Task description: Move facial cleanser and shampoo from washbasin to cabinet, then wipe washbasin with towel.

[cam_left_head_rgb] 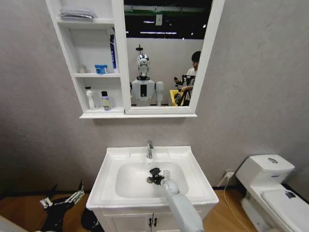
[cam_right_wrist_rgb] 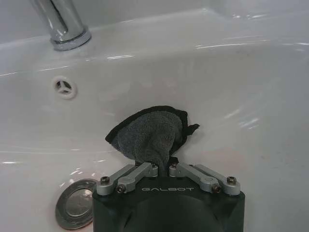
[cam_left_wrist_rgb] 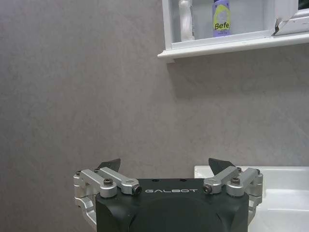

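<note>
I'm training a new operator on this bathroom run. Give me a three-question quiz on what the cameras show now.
1. True or false: the right gripper holds the towel inside the washbasin.
2. Where do the shampoo and facial cleanser stand? A) basin rim B) cabinet bottom shelf C) toilet
3. Fill in: the left gripper, low beside the washbasin, has its jaws ____.

Key: 1 true; 2 B; 3 open.

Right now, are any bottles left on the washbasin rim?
No. Both bottles stand on the cabinet's bottom shelf; the washbasin rim is bare.
</note>
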